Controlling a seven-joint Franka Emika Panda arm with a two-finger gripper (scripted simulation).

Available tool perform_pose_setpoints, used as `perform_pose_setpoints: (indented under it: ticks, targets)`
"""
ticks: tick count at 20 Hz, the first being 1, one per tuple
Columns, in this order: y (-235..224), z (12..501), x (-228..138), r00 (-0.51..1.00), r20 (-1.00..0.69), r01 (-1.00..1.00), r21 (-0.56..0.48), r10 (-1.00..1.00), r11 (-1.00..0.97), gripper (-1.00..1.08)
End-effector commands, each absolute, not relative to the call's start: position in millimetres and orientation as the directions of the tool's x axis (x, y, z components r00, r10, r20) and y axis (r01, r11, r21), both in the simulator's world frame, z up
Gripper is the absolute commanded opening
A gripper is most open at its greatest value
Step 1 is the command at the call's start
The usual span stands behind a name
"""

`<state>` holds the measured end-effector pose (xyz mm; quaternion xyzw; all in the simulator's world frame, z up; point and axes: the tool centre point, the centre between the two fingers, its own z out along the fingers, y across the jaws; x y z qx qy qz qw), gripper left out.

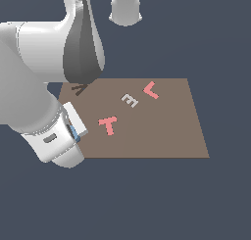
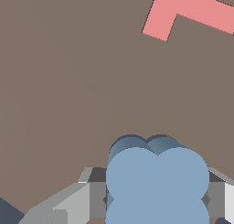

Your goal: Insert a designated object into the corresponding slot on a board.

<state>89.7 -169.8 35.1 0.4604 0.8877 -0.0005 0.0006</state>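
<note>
The blue piece [image 2: 157,184] is sitting between the end effector's [image 2: 157,198] fingers [image 2: 93,198], which are pressing in on it from both sides, so the end effector is closed on the blue piece; in the wrist view its lobed outline is filling the lower middle of the frame over the bare brown board [image 2: 68,81]. In the exterior view only a thin blue sliver of the blue piece [image 1: 74,132] is showing beside the end effector [image 1: 73,129], at the left edge of the board [image 1: 162,131], left of centre in the frame. The slot is not showing in either view. A pink T [image 1: 108,124] is lying just right of the end effector, a grey E [image 1: 130,100] is lying above and right of it, and a pink L [image 1: 151,90] is lying further up and right. The dark A recess [image 1: 78,89] is peeking out at the board's upper-left corner, partly hidden by the arm [image 1: 34,77]. The board is lying on the dark bench [image 1: 147,200].
</note>
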Motion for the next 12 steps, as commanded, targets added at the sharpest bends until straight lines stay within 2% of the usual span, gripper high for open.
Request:
perform_pose_setpoints:
  ticks: [1, 2, 3, 12]
  targets:
    - [-169.4, 30.7, 90.0, -0.578, -0.001, 0.816, 0.000, 0.816, 0.578, -1.00]
    - [-169.5, 30.3, 90.1, -0.578, -0.001, 0.816, 0.000, 0.816, 0.578, -1.00]
    - [-169.5, 30.3, 90.1, -0.578, -0.001, 0.816, 0.000, 0.816, 0.578, 1.00]
    - [-169.5, 30.3, 90.1, -0.578, -0.001, 0.816, 0.000, 0.816, 0.578, 1.00]
